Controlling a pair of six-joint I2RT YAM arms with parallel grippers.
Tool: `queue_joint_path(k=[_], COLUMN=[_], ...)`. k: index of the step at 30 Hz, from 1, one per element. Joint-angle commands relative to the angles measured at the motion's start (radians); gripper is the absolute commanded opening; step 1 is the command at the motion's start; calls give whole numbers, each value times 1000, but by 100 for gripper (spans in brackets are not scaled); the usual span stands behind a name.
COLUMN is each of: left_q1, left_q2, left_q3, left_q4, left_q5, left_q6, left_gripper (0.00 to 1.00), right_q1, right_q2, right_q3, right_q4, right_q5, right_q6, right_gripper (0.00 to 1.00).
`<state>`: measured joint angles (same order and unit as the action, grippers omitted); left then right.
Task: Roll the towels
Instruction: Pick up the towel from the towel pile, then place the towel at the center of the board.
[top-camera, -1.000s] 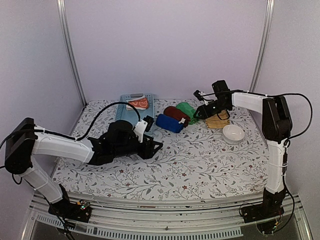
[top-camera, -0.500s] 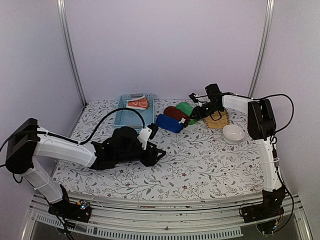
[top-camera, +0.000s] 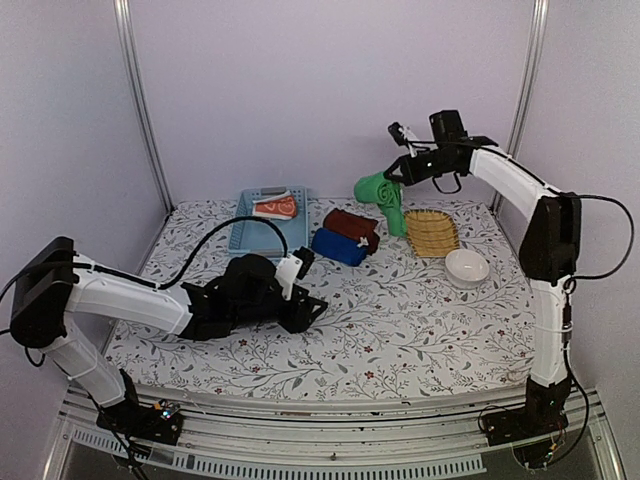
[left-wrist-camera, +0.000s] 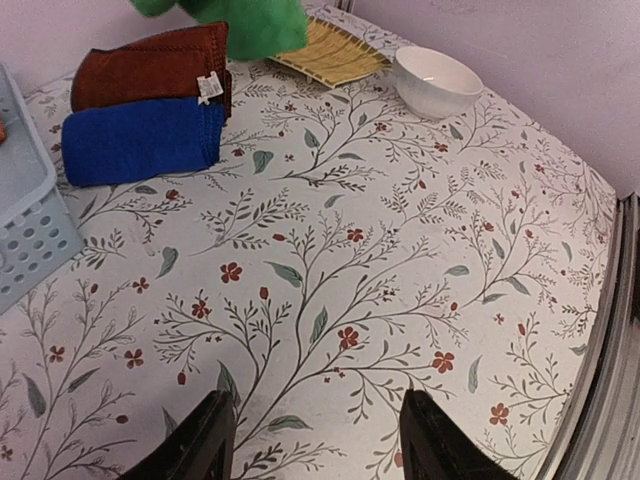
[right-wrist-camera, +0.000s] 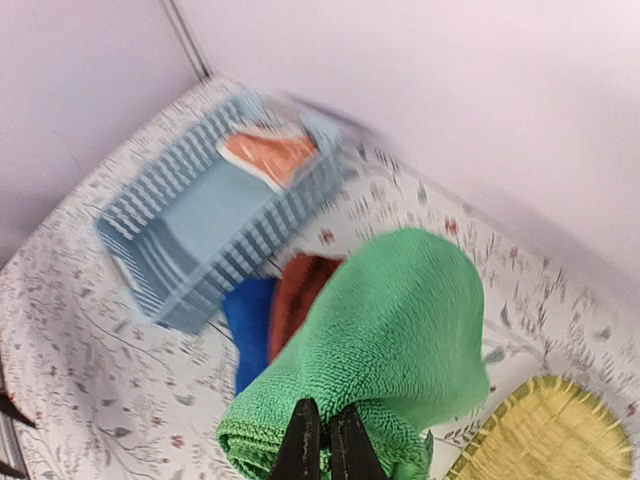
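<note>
Top external: right arm (top-camera: 510, 175) high, holding green towel (top-camera: 383, 192).

Pale lilac walls (top-camera: 330, 90), metal corner posts (top-camera: 141, 110), floral-print tabletop (top-camera: 400, 330)

Fuzzy green cloth towel (right-wrist-camera: 400, 320), woven wicker tray (top-camera: 432, 232), glossy bowl (left-wrist-camera: 440, 97)
</note>
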<state>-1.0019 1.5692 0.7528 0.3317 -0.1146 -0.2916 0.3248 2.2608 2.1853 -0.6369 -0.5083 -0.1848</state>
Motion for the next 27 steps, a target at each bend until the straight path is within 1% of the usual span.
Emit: queue_joint_path(k=[1,3,4,5,6,7,8,11,12,13,14,15,17,19,22,24,26,27], left_q1=[-15,-15,-16,-17,-15,-15,-14,-15,-16,-16,-16,-16,-15,-15,-14,-15,-14,-14], left_q2=[-46,-64,-72,-79,-86,-87,-89,-94,-101,-109,-118,-131,-154,-177,-210,-223,-225,-221], left_q3=[1,-14,-22,-28,-33,-34,-33,-22,-20,-21,-27,-40,-61,-81,-108,-121,-130,-130], left_q4=[-19,-17,-14,-12,-11,-13,-16,-44,-55,-67,-73,-73,-71,-72,-74,-72,-63,-61], left_q5=[-69,-103,-121,-144,-162,-177,-193,-237,-255,-272,-287,-300,-335,-368,-391,-389,-360,-336], left_q6=[17,16,16,17,18,19,19,21,18,15,13,10,0,-16,-32,-35,-24,-15], left_gripper=[59,59,58,59,58,58,58,58,58,58,58,58,58,58,58,58,58,58], right_q1=[79,99,100,100,101,102,104,170,215,258,303,333,344,341,339,330,301,277], right_q2=[-412,-513,-560,-595,-609,-598,-562,-459,-467,-511,-571,-643,-740,-753,-707,-638,-576,-556], right_q3=[64,-20,-101,-192,-272,-337,-367,-350,-344,-347,-358,-378,-416,-431,-547,-629,-693,-729], right_q4=[5,33,84,128,154,150,108,-128,-179,-203,-188,-131,-26,-14,7,19,33,65], right_q5=[-210,-334,-352,-305,-208,-149,-142,-252,-305,-343,-363,-373,-397,-392,-347,-348,-377,-401], right_q6=[-60,-66,-44,-19,4,4,-8,-93,-118,-180,-215,-245,-220,-181,-138,-125,-113,-84], right_gripper=[2,2,2,2,2,2,2,2,2,2,2,2,2,3,4,17,18,26])
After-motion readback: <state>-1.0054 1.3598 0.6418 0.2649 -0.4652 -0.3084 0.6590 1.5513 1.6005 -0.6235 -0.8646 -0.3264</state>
